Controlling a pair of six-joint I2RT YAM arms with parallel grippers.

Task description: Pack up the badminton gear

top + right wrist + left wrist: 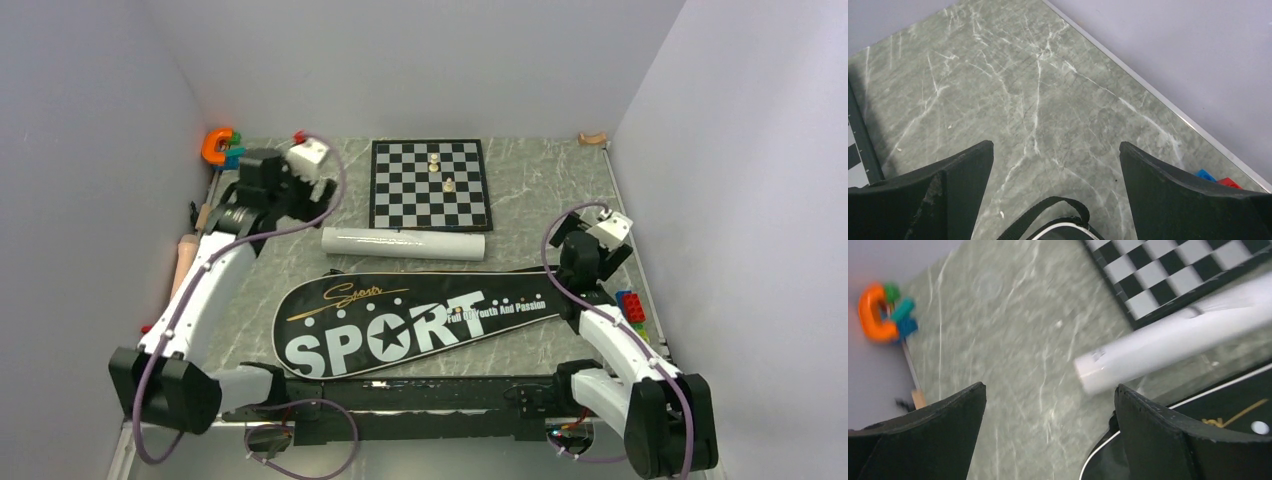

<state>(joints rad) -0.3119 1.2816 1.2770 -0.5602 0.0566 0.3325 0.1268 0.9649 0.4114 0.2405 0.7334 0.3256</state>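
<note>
Right now, your left gripper [1050, 390] is hanging over the far left part of the table [540, 190]. Its two black fingers [938, 430] are standing wide apart and gripping nothing. Mostly marbled grey surface is showing between them in the left wrist view.

Just ahead of its right finger, the long white tube [403, 243] is lying on its side, with its capped end pointing toward that gripper. The tube is resting between the chessboard [430, 185] and the black bag [400, 325], just beside the board's near edge. I cannot tell whether it is touching the board.

The bag lettered SPORT is lying flat across the near middle of the table. Its broad head end is pointing left and its narrow handle end is reaching toward your right arm. Whether it is zipped or open is not showing from these angles.

Your right gripper [1055, 145] is hovering over the right side of the table. Its fingers [933, 200] are likewise spreading wide and holding nothing. The bag's black strap loop [1058, 207] is peeking in low between them in the right wrist view.

Two pale chess pieces [441, 172] are standing on the chessboard. An orange toy [216, 146] is sitting in the far left corner, and a beige wooden rod [185, 258] is lying along the left edge. Red and blue bricks [632, 308] are sitting by the right edge, close to your right arm.
</note>
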